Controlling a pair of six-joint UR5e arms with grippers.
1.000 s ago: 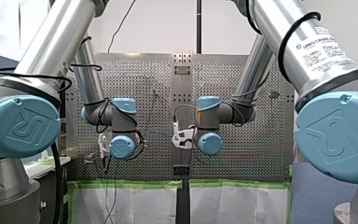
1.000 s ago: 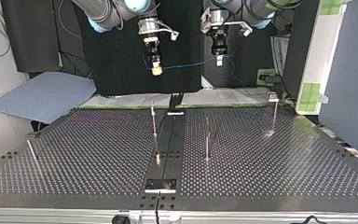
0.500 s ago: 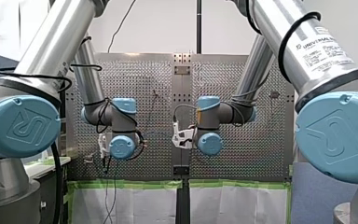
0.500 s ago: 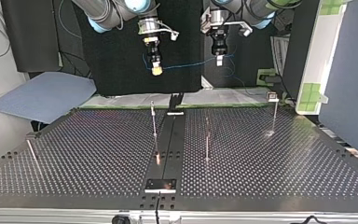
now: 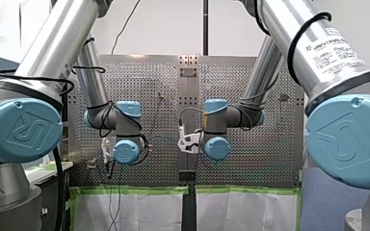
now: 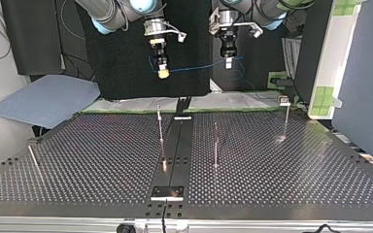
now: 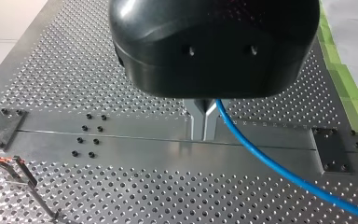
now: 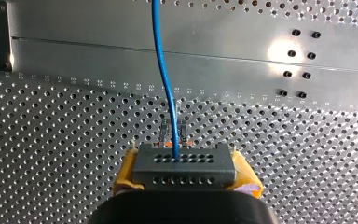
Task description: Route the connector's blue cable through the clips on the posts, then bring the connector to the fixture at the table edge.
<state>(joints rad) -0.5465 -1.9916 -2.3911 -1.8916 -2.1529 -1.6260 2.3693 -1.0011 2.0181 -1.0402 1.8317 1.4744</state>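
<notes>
My right gripper (image 8: 184, 163) is shut on the grey connector (image 8: 184, 169), held between its yellow pads (image 8: 127, 173). The blue cable (image 8: 164, 74) leaves the connector and runs away over the perforated table. In the top view that gripper (image 6: 163, 73) hangs high at the back, left of centre, and the cable (image 6: 194, 67) stretches across to my left gripper (image 6: 228, 62). In the left wrist view the metal fingers (image 7: 196, 122) of my left gripper (image 7: 204, 135) are shut on the blue cable (image 7: 270, 163), which trails off beside them. Both grippers are well above the table.
Thin posts stand on the table: one left of the centre rail (image 6: 160, 124), one right of it (image 6: 216, 143), one at the far right (image 6: 286, 114), one leaning at the left (image 6: 31, 156). A black plate (image 6: 167, 192) sits at the near edge.
</notes>
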